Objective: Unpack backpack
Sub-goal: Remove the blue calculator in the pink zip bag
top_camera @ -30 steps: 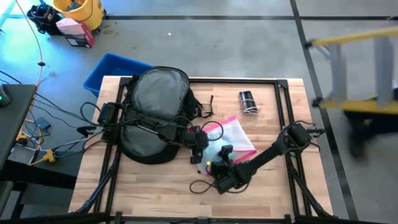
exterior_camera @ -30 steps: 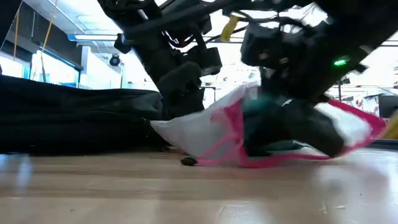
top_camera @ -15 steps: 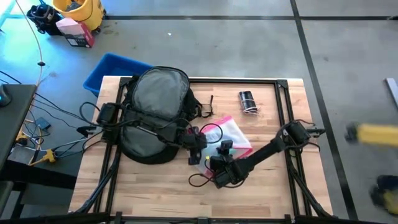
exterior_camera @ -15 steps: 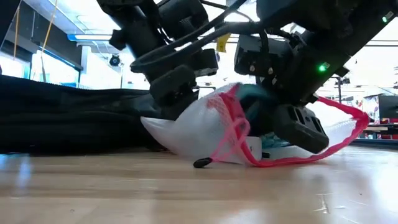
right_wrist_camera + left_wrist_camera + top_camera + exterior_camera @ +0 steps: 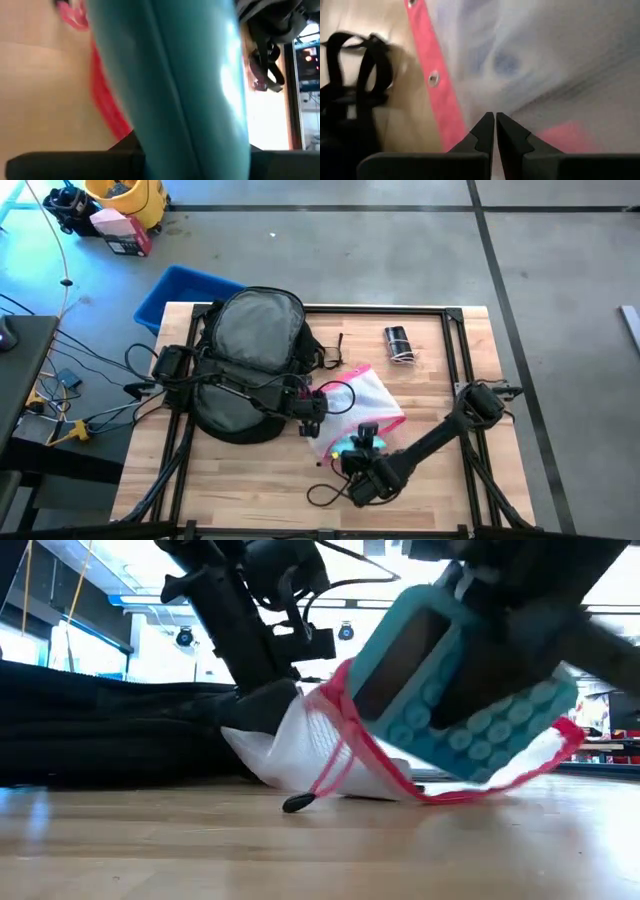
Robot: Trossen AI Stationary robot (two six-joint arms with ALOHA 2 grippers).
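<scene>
Two grippers, one pink-edged pouch (image 5: 368, 402), table centre.
Left gripper (image 5: 308, 402) pinched on pouch's 9 o'clock edge; right gripper (image 5: 358, 452) clamps teal calculator (image 5: 450, 690), keys partly hidden. Backpack (image 5: 250, 360) lies at 10 o'clock.

Both arms are dark, near-black, built of blocky joint housings linked by slim straight segments. The left arm (image 5: 215, 375) carries loose black cables that loop along its length toward the wrist. The right arm (image 5: 440, 430) has a boxy joint at about 3 o'clock on the surface (image 5: 440, 490) and a black cable curling beside its wrist at about 6 o'clock. The left tool (image 5: 495, 131) ends in two matte black, wedge-shaped fingers with stepped inner edges. The right tool (image 5: 358, 452) is a chunky black block.
</scene>
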